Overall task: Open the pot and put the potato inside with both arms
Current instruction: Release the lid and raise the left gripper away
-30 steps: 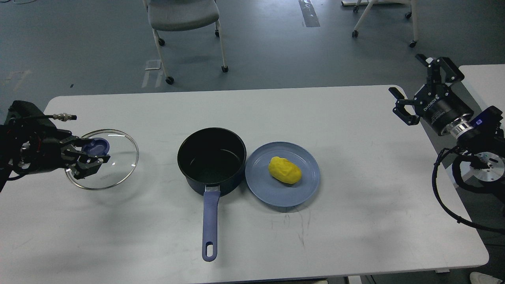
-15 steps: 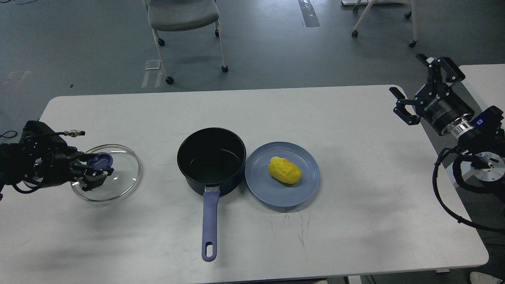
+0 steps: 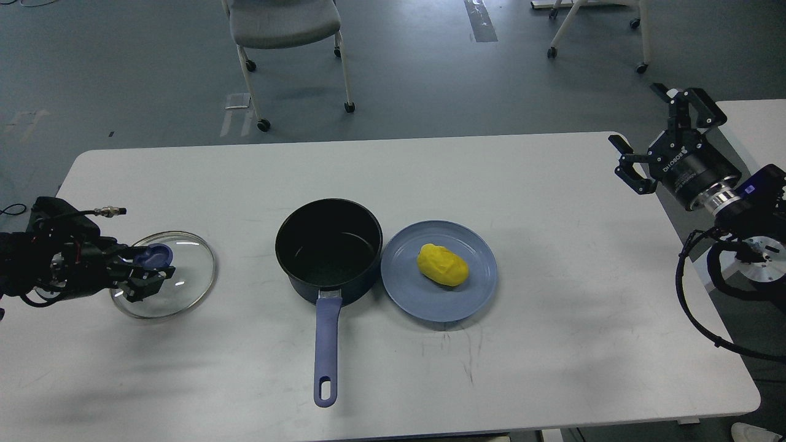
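The dark pot (image 3: 328, 245) stands open at the table's middle, its blue handle (image 3: 326, 344) pointing toward me. The yellow potato (image 3: 443, 264) lies on a blue plate (image 3: 479, 294) just right of the pot. The glass lid (image 3: 187, 279) with a blue knob (image 3: 157, 253) rests low on the table at the left. My left gripper (image 3: 146, 270) has its fingers around the knob. My right gripper (image 3: 635, 116) is open and empty, raised beyond the table's right edge.
The white table (image 3: 552, 202) ends close behind my right gripper. A second white table (image 3: 758, 123) stands at the far right. A grey wheeled chair (image 3: 282, 24) is behind the table. Cables (image 3: 694, 307) hang from my right arm.
My left gripper has lowered the lid from above the table down onto it at the left. The right gripper has barely moved.
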Action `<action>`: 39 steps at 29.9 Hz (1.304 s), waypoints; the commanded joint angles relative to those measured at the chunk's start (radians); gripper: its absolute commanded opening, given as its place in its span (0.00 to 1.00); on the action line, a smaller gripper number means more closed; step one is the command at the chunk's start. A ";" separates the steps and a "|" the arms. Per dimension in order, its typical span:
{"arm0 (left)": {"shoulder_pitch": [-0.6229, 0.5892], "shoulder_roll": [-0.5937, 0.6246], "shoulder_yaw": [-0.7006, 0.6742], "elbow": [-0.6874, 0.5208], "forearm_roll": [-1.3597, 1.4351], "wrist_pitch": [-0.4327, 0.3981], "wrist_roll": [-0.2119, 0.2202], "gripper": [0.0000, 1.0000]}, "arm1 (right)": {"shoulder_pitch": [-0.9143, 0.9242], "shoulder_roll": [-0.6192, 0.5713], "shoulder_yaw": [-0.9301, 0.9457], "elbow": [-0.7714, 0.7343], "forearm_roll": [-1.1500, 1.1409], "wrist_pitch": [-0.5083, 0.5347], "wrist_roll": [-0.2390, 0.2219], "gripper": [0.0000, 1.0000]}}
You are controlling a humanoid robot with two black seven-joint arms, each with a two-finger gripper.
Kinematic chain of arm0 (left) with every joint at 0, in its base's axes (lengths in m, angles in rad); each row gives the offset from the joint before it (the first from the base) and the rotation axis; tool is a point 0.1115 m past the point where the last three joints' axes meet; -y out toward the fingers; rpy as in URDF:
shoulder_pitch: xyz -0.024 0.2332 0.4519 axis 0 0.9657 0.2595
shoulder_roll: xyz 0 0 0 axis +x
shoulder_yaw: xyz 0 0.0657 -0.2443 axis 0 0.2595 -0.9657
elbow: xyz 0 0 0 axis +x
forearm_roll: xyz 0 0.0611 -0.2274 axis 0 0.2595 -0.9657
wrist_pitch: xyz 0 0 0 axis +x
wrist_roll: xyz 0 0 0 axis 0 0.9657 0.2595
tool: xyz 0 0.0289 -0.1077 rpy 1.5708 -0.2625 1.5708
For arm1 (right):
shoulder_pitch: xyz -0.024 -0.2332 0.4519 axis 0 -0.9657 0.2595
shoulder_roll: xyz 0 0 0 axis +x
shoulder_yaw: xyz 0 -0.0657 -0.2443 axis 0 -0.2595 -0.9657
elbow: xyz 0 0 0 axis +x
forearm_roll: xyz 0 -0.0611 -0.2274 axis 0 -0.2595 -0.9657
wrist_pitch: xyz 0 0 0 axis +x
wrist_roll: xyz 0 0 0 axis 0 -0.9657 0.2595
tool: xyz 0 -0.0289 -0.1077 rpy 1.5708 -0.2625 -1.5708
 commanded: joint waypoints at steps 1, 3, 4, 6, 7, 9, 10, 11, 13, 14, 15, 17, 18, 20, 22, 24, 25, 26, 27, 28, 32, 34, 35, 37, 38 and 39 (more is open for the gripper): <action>0.000 0.000 0.000 0.001 0.000 0.000 0.000 0.77 | 0.000 0.000 0.000 0.000 0.000 0.000 0.000 1.00; -0.001 0.012 -0.003 -0.014 -0.002 -0.003 0.000 0.95 | 0.000 0.000 0.000 0.000 0.000 0.000 0.000 1.00; -0.003 0.015 -0.005 -0.016 -0.005 -0.005 0.000 0.96 | 0.000 0.000 0.000 0.000 0.000 0.000 0.000 1.00; -0.015 0.018 -0.003 -0.018 -0.041 -0.009 0.000 0.97 | 0.000 -0.002 0.000 0.000 0.000 0.000 0.000 1.00; -0.018 0.019 -0.003 -0.019 -0.061 -0.011 0.000 0.97 | 0.000 -0.005 0.000 0.000 0.000 0.000 0.000 1.00; -0.065 0.042 -0.006 -0.036 -0.176 -0.019 0.000 0.97 | 0.000 -0.017 0.001 0.002 0.000 0.000 0.000 1.00; -0.090 0.050 -0.005 -0.044 -0.216 -0.028 0.000 0.97 | 0.001 -0.018 0.000 0.002 0.000 0.000 0.000 1.00; -0.116 0.052 -0.003 -0.051 -0.259 -0.046 0.000 0.97 | 0.001 -0.020 0.000 0.002 0.000 0.000 0.000 1.00; -0.207 0.049 -0.009 -0.068 -0.428 -0.155 0.000 0.97 | 0.008 -0.023 0.000 0.002 -0.002 0.000 0.000 1.00; -0.268 0.047 -0.009 -0.067 -0.571 -0.240 0.000 0.97 | 0.014 -0.032 -0.002 0.002 -0.005 0.000 0.000 1.00; -0.296 0.044 -0.009 -0.068 -0.650 -0.284 0.000 0.97 | 0.017 -0.037 -0.002 0.003 -0.005 0.000 0.000 1.00; -0.360 0.006 -0.009 -0.065 -0.996 -0.385 0.000 0.98 | 0.029 -0.052 -0.005 0.023 -0.009 0.000 0.000 1.00; -0.366 -0.006 -0.009 -0.065 -1.079 -0.385 0.000 0.98 | 0.037 -0.055 -0.006 0.031 -0.015 0.000 0.000 1.00; -0.371 -0.040 -0.009 -0.065 -1.292 -0.385 0.000 0.98 | 0.058 -0.072 -0.008 0.054 -0.058 0.000 0.000 1.00; -0.371 -0.082 -0.012 -0.065 -1.448 -0.385 0.000 0.98 | 0.077 -0.089 -0.011 0.075 -0.129 0.000 0.000 1.00; -0.360 -0.129 -0.031 -0.064 -1.549 -0.385 0.000 0.98 | 0.115 -0.103 -0.014 0.104 -0.228 0.000 0.000 1.00; -0.357 -0.143 -0.040 -0.061 -1.574 -0.385 0.000 0.98 | 0.133 -0.107 -0.015 0.115 -0.265 0.000 0.000 1.00; -0.340 -0.170 -0.066 -0.056 -1.604 -0.385 0.000 0.98 | 0.165 -0.120 -0.021 0.135 -0.340 0.000 0.000 1.00; -0.324 -0.184 -0.081 -0.053 -1.612 -0.385 0.000 0.98 | 0.184 -0.129 -0.028 0.144 -0.380 0.000 0.000 1.00; -0.285 -0.206 -0.124 -0.042 -1.617 -0.385 0.000 0.98 | 0.226 -0.144 -0.041 0.168 -0.452 0.000 0.000 1.00; -0.216 -0.258 -0.262 -0.002 -1.620 -0.385 0.083 0.98 | 0.406 -0.167 -0.159 0.231 -0.651 0.000 0.000 1.00; -0.198 -0.272 -0.304 0.008 -1.620 -0.385 0.111 0.98 | 0.525 -0.154 -0.272 0.241 -0.740 0.000 0.000 1.00; -0.195 -0.273 -0.311 0.010 -1.622 -0.385 0.113 0.98 | 0.569 -0.143 -0.319 0.241 -0.768 0.000 0.000 1.00; -0.193 -0.274 -0.319 0.013 -1.622 -0.385 0.113 0.98 | 0.708 -0.048 -0.489 0.241 -0.848 0.000 0.000 1.00; -0.193 -0.274 -0.319 0.013 -1.622 -0.385 0.111 0.98 | 0.734 -0.020 -0.530 0.241 -0.870 0.000 0.000 1.00; -0.193 -0.274 -0.319 0.015 -1.622 -0.385 0.113 0.98 | 0.760 0.003 -0.566 0.241 -0.893 0.000 0.000 1.00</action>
